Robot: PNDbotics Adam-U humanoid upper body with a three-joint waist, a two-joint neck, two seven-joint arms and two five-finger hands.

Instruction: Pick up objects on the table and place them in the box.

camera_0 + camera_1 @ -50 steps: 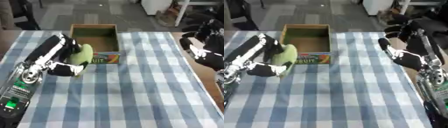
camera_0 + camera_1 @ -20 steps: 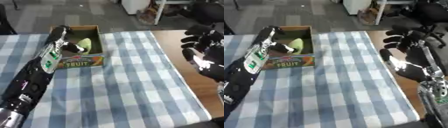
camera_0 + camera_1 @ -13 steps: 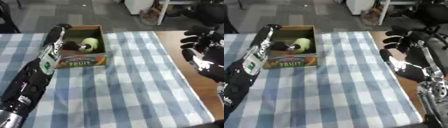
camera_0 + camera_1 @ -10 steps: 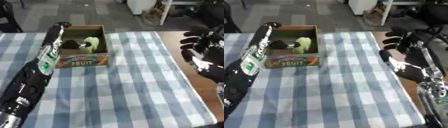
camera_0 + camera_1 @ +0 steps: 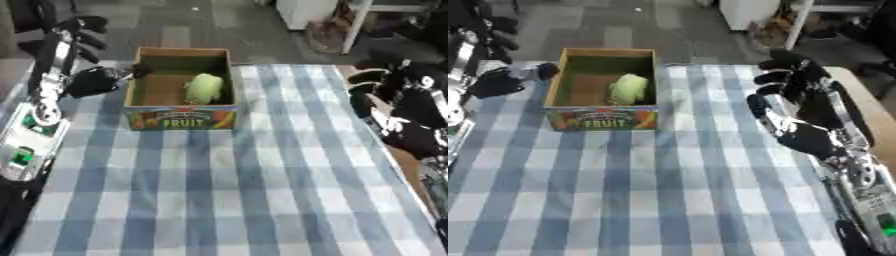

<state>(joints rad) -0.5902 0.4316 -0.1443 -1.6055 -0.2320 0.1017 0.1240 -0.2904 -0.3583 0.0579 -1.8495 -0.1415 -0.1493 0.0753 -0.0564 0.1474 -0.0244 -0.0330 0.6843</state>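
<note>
Left eye view, blue checked tablecloth [image 5: 262, 190], grey floor [image 5: 219, 30] beyond

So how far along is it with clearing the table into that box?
It looks nearly done. A pale green vegetable already lies inside the fruit box. Neither the left hand, just left of the box, nor the open right hand at the table's right side holds anything. Nothing else shows on the checked tablecloth.

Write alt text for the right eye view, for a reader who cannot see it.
A pale green object lies inside an open cardboard box marked FRUIT, on a blue and white checked tablecloth. The robot's left hand is just left of the box, holding nothing; its right hand hangs open at the right.
</note>
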